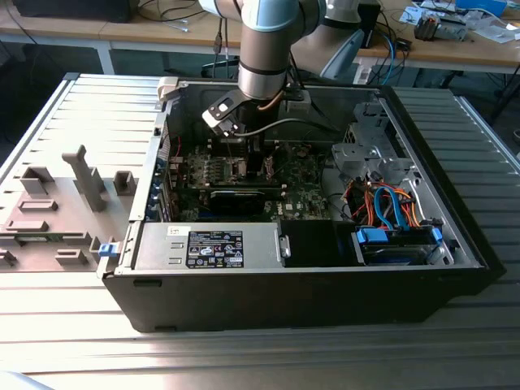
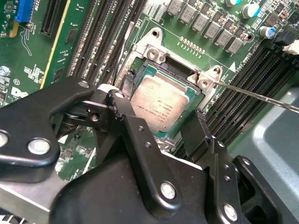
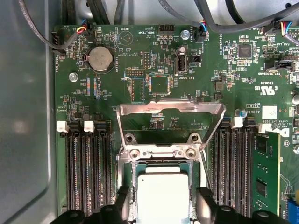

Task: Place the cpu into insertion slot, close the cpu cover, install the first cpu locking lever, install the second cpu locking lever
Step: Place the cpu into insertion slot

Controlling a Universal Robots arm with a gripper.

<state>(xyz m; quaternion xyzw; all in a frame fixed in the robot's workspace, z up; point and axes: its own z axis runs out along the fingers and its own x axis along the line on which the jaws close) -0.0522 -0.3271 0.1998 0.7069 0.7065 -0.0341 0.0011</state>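
**Hovering over the cpu with fingers spread**

In the upper middle of the exterior view, the arm reaches down into the open computer case, which stands on the ribbed surface. In both wrist views the gripper straddles the cpu, with one finger on each side. Its fingers are spread, and the first wrist view shows a thin gap between each finger and the chip's edge. The cpu lies flat, silver face up, inside the insertion slot. The cpu cover is swung open, away from the socket, on the side far from the gripper. Long memory slots flank the socket on both sides.
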